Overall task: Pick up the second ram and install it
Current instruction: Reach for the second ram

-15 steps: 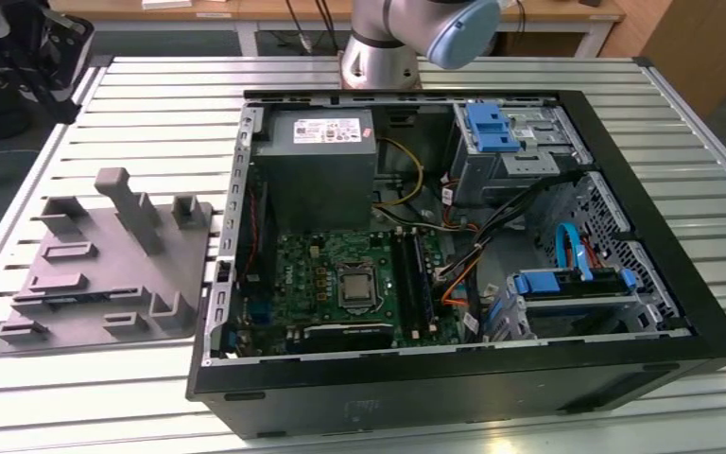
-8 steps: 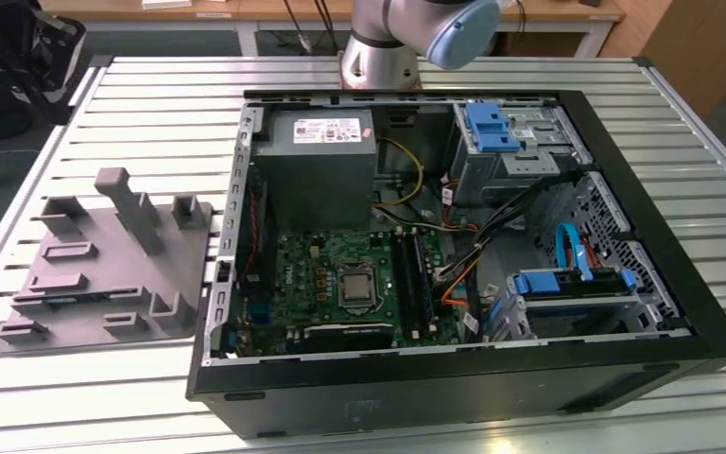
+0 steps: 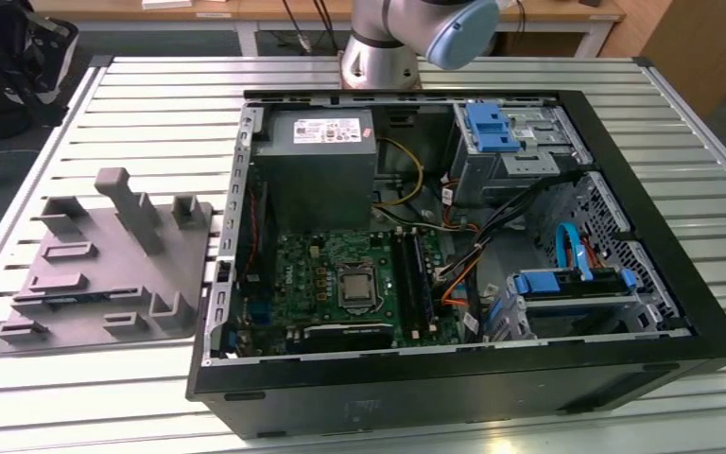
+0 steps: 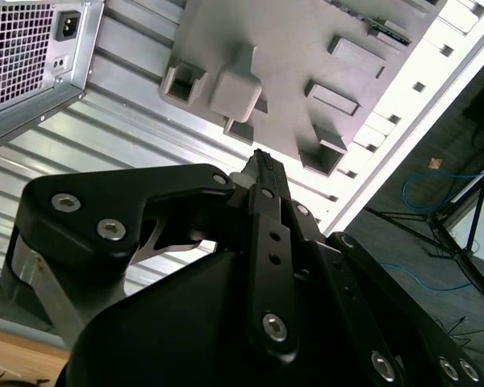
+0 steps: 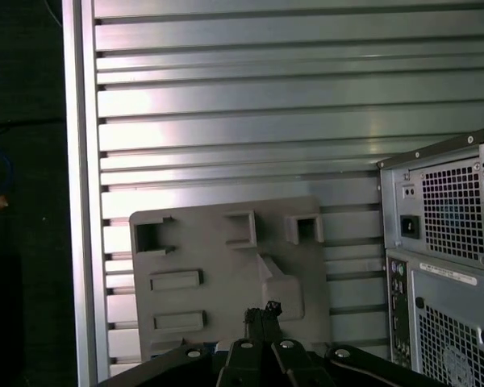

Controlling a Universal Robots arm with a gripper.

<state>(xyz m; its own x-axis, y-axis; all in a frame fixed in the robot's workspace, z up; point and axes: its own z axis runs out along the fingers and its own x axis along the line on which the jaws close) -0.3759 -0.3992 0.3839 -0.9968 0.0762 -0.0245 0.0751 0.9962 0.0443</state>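
Observation:
The second ram (image 3: pixel 67 301) is a thin dark stick lying flat in a slot near the front of the grey holder plate (image 3: pixel 98 274), on the exterior view's left. The open computer case (image 3: pixel 464 255) holds a green motherboard (image 3: pixel 325 284) with long black slots (image 3: pixel 414 279) beside the processor socket. In both wrist views my gripper (image 4: pixel 260 161) (image 5: pixel 263 313) hangs high above the holder plate (image 4: pixel 306 48) (image 5: pixel 226 242). Its fingers are shut with nothing between them. The arm's base (image 3: pixel 382 57) stands behind the case.
Everything rests on a slatted aluminium table (image 3: pixel 148 95). Upright posts (image 3: pixel 129 203) rise from the holder plate. Inside the case are a power supply (image 3: pixel 319 151), blue drive brackets (image 3: pixel 490 128) and loose cables (image 3: pixel 464 246). The case's rear panel (image 5: pixel 444 242) stands beside the plate.

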